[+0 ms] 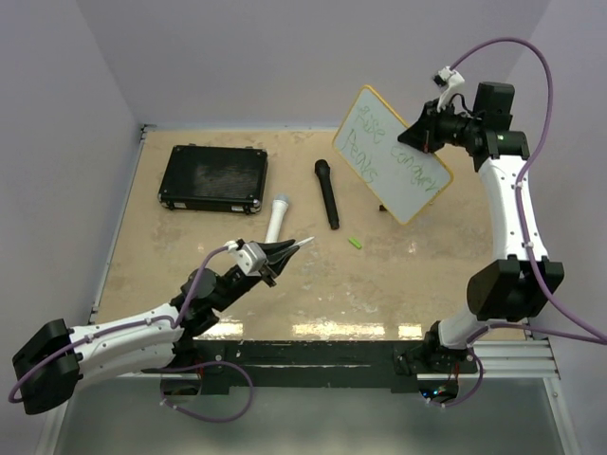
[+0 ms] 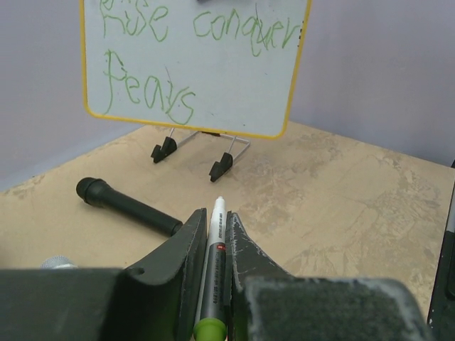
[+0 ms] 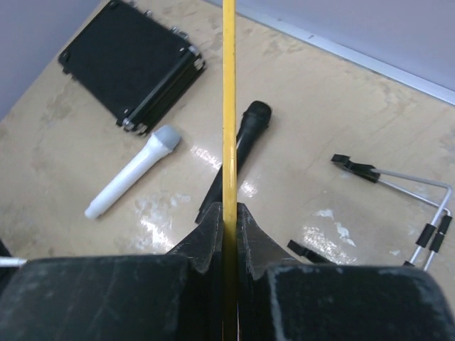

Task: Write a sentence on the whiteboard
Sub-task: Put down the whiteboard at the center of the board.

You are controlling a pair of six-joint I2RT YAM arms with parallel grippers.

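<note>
Precariously, our right claw (image 3: 227, 211) pinches the whiteboard (image 1: 394, 154) edge-on; the marker (image 2: 212, 280) clamped in our left claw (image 2: 215, 220) could twist it loose.

Table (image 1: 427, 275) carries case (image 1: 212, 177), black microphone (image 1: 327, 194) (white microphone (image 1: 277, 218) alongside).

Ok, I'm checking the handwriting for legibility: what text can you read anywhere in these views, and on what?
"Rise conquer": top line of the green sentence on the whiteboard; first word uncertain.
"Fears", or perhaps "Pears": its second line.
Marker in the left hand: small barrel print, too blurred to read.
Black case: no text visible.
</note>
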